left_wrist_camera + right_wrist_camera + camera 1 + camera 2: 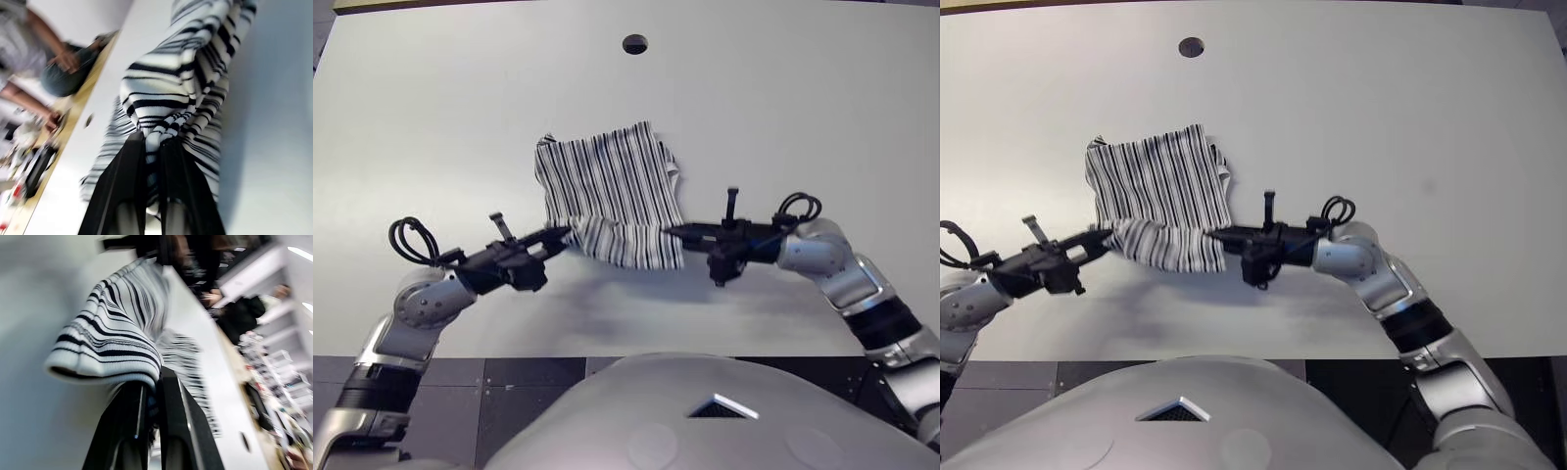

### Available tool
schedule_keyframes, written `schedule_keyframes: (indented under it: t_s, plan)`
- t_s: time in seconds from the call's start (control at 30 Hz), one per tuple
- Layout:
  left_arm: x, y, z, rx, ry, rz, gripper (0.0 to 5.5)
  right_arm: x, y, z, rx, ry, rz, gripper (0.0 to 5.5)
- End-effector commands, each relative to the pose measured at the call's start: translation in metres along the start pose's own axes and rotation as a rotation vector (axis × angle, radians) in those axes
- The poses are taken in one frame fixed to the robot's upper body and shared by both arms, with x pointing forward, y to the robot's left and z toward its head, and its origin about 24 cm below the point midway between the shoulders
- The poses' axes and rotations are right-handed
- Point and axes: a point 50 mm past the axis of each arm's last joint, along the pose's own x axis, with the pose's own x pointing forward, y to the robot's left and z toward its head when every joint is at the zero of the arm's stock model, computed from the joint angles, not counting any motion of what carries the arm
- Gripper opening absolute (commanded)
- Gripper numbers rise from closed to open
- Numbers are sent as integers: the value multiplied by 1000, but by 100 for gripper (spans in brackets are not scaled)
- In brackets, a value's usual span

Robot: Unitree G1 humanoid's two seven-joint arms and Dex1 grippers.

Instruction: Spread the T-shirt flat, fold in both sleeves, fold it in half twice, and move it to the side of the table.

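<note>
Watching from my remote station, I see the black-and-white striped T-shirt (612, 191) near the middle of the white bench (822, 108). Its far part lies on the surface and its near edge hangs lifted between both arms. The left pincer (560, 234) is clenched on bunched fabric at the near left corner, and the right pincer (672, 232) grips the near right corner likewise. A dark round hole (634, 44) sits in the bench top well beyond the shirt. Dark floor tiles (529, 377) show below the bench's near edge. Blurred pale shelving (259, 271) stands in the room past the bench.
</note>
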Motion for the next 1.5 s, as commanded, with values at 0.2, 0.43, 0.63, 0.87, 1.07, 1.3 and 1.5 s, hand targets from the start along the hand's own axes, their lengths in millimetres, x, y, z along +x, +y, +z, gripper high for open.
schedule_keyframes:
  t_s: [0.2, 0.43, 0.63, 0.87, 1.07, 1.3, 1.5]
  plan:
    - [27, 20, -42, -17, 203, 154, 15, 46, -44, -55, 35, 237, -234, 10]
    - [56, 36, -51, 31, 222, 160, 15, 55, -35, -85, 49, 358, -245, 10]
    - [66, 48, -52, 30, 204, 194, 99, 56, -36, -90, 43, 375, -270, 132]
    - [75, 71, -50, 43, 199, 307, 172, 62, -50, -82, 45, 323, -338, 269]
    - [86, 82, -59, 13, 239, 360, 172, 66, -67, -79, 42, 324, -424, 380]
    - [79, 96, -91, -34, 488, 589, 172, 91, -65, -34, -5, 68, -383, 415]
    - [85, 103, -83, -162, 369, 746, 172, 128, -32, -39, 72, 122, -178, 415]
